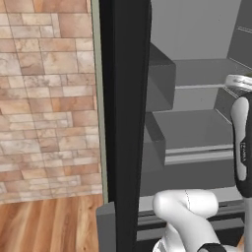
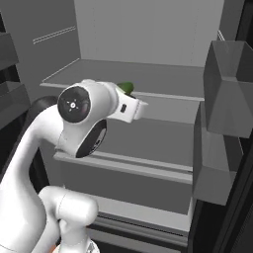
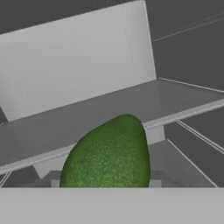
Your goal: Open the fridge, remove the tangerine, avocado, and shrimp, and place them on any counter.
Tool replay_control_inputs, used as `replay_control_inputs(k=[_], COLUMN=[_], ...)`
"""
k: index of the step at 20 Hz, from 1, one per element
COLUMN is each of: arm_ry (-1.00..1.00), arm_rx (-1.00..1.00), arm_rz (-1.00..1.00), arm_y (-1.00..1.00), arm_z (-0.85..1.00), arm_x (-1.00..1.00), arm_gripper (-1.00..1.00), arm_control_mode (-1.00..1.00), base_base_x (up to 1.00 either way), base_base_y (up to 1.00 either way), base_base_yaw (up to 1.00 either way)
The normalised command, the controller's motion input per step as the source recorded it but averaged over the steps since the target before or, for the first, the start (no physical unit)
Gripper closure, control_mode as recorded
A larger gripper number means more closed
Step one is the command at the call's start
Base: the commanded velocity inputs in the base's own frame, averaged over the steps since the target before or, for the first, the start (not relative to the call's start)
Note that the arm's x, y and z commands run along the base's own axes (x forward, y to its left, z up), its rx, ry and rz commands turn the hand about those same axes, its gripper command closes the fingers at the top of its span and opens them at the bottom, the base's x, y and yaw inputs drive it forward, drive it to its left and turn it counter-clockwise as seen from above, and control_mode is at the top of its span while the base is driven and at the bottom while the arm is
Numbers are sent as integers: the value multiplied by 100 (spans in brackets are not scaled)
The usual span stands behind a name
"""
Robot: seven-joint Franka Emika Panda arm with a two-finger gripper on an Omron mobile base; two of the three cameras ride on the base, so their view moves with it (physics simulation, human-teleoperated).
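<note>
Avocado [image 3: 107,153] fills the lower middle of the hand view, dark green and pebbled, close in front of the camera with a light grey shelf [image 3: 87,118] running behind it; in the right base view only a sliver of it [image 2: 126,87] peeks out past the white hand, left of centre. It looks to sit between the fingers, and since its underside is cut off at the bottom of the hand view, whether it rests on anything cannot be told. The fingertips themselves are hidden, so whether the gripper is clamped on the fruit or merely around it cannot be told. The arm reaches into the fridge [image 2: 148,39], whose open door edge [image 1: 123,123] stands as a black bar in the left base view. The likely trouble is a weak hold: the skin is rounded, and a quick pull could let it roll out. Drawing back could also knock the wrist against the shelf lip [image 2: 123,165] below or the door bins [image 2: 230,94] at the right.
</note>
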Motion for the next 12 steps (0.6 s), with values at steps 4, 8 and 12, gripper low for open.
replay_control_inputs(k=[4, 8, 12], arm_ry=[4, 12, 10], arm_rx=[0, 0, 0], arm_rz=[3, 1, 0], arm_y=[41, 49, 23], arm_z=[-20, -36, -27], arm_x=[-100, -86, -40], arm_gripper=[100, 100, 100], arm_control_mode=[-100, -100, -100], base_base_x=[0, 0, 0], base_base_y=[0, 0, 0], base_base_yaw=[0, 0, 0])
